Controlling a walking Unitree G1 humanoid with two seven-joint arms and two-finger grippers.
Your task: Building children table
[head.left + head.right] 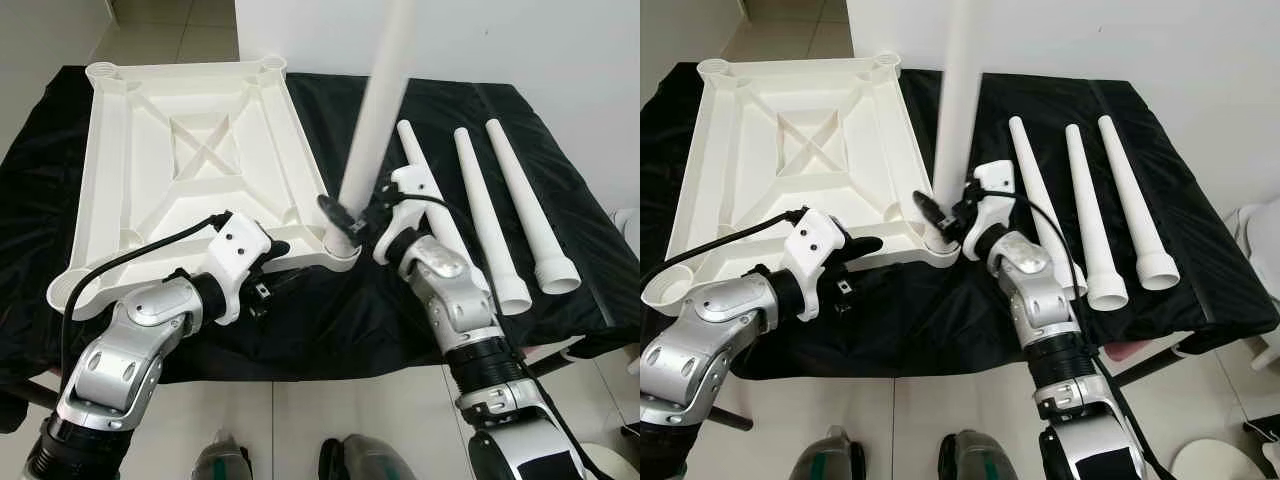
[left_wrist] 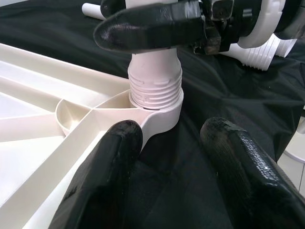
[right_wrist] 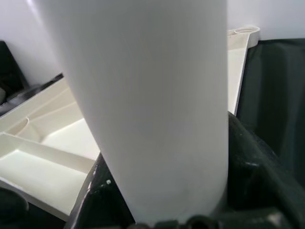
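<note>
A leg (image 1: 375, 120) is held upright, its threaded end seated in the near right corner socket (image 2: 157, 117) of the upturned tabletop (image 1: 190, 160), pinched by the right claw (image 1: 352, 225). The left claw (image 2: 174, 162), spread, is kept beside the socket. Screwing-in is judged under way; twisting is called for next. Three legs (image 1: 500, 210) are left on the bench (image 1: 560, 200).

Black-draped table (image 1: 500, 120) bearing tabletop (image 1: 180, 150), three legs (image 1: 487, 215).
</note>
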